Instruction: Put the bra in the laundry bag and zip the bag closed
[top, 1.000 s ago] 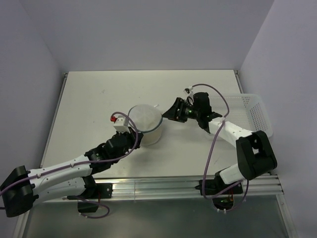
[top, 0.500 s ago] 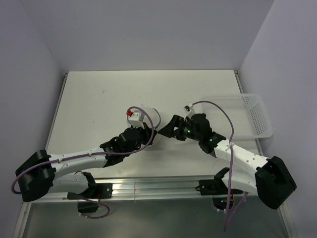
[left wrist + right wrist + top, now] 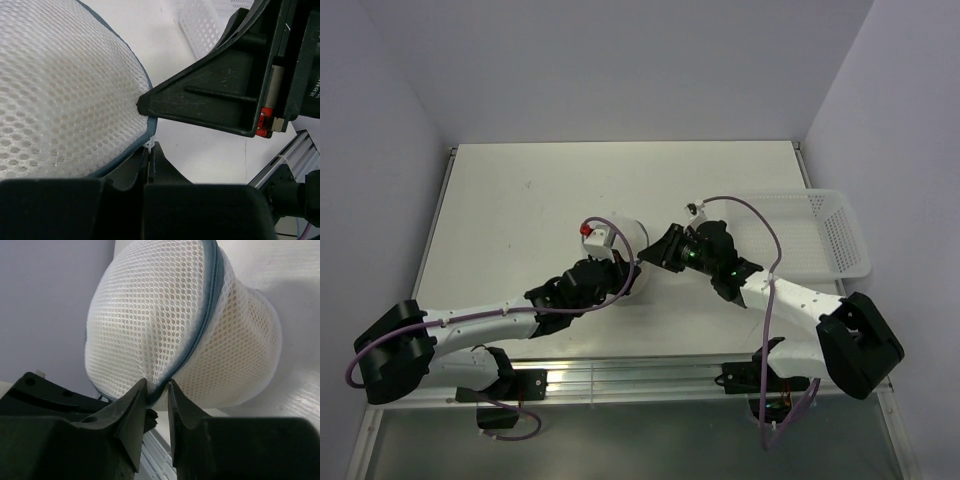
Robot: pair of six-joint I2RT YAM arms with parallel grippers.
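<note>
Item: laundry bag (image 3: 631, 238), a domed pouch of translucent white honeycomb mesh with a teal zip rim (image 3: 207, 307), is sitting just below centre of the overhead frame on the matte white table (image 3: 520, 190). The black left gripper (image 3: 148, 156) is pressing its fingers together on the rim's lower edge, while the right gripper (image 3: 157, 390) is closing on the zip seam with wedge-shaped fingers. A white plastic lattice basket (image 3: 835, 235) is lying at the right edge, well apart.

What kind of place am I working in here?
Most likely a robotics lab test cell, not a home: a plain white tabletop boxed in by pale walls, a metal rail along its near edge, and two white-and-black robot arms bolted there, handling a round white mesh laundry bag.
</note>
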